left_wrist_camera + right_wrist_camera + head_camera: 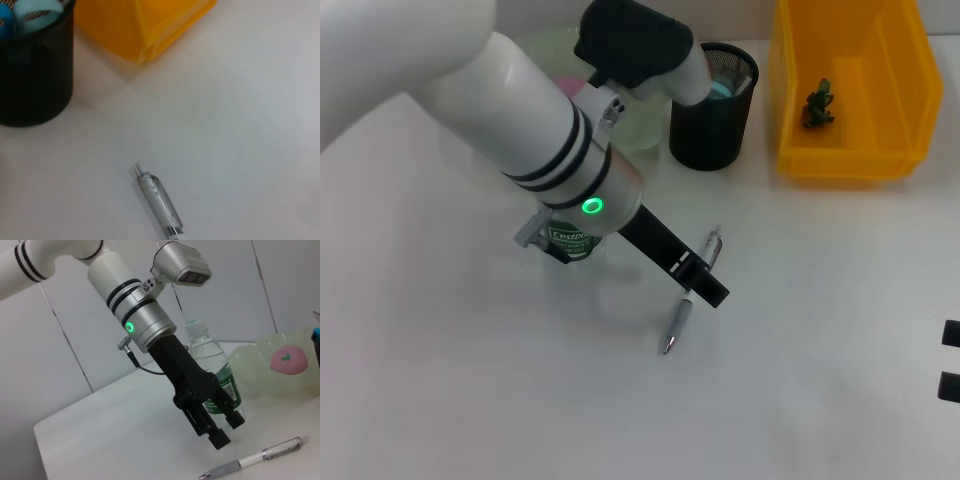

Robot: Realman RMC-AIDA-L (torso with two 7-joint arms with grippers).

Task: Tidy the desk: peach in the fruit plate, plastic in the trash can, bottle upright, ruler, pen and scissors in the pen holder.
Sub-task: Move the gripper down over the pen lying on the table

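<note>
A clear pen lies flat on the white desk. My left gripper hovers just above it, open, with nothing between the fingers. Behind that arm the water bottle stands upright. The pink peach rests in the translucent fruit plate. Blue scissors handles stick out of the black mesh pen holder. A green piece of plastic lies in the yellow trash can. No ruler shows. My right gripper sits open at the right edge.
The pen holder and the yellow bin stand side by side at the back of the desk, beyond the pen. My left arm covers most of the plate and the bottle in the head view. Bare white desk stretches to the front and left.
</note>
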